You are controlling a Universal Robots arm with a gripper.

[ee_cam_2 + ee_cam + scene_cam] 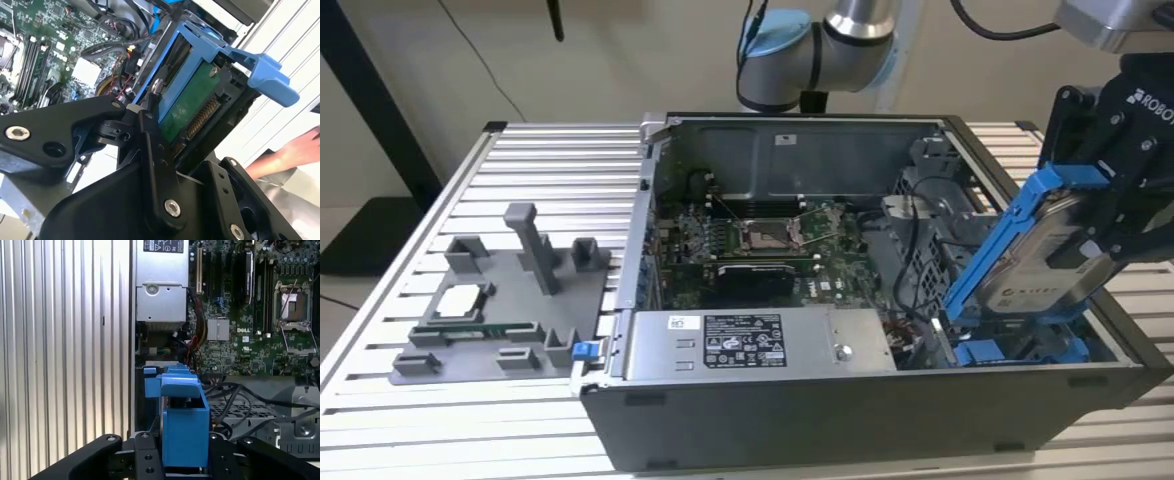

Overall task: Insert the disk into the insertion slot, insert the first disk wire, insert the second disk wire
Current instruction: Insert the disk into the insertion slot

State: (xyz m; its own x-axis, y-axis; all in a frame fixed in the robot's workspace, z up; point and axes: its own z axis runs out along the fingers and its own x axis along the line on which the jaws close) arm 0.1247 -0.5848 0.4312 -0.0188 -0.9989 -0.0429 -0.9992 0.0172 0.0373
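While holding disk clamped in gripper, tilted above insertion slot at case's 4 o'clock, probably best to square with blue rails before lowering.

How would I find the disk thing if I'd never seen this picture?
Find the big open grey metal computer case. At its end on the exterior view's right, the black gripper clamps a silver metal hard drive in a bright blue plastic frame. It stands tilted, unlike the flat grey labelled box lying inside.
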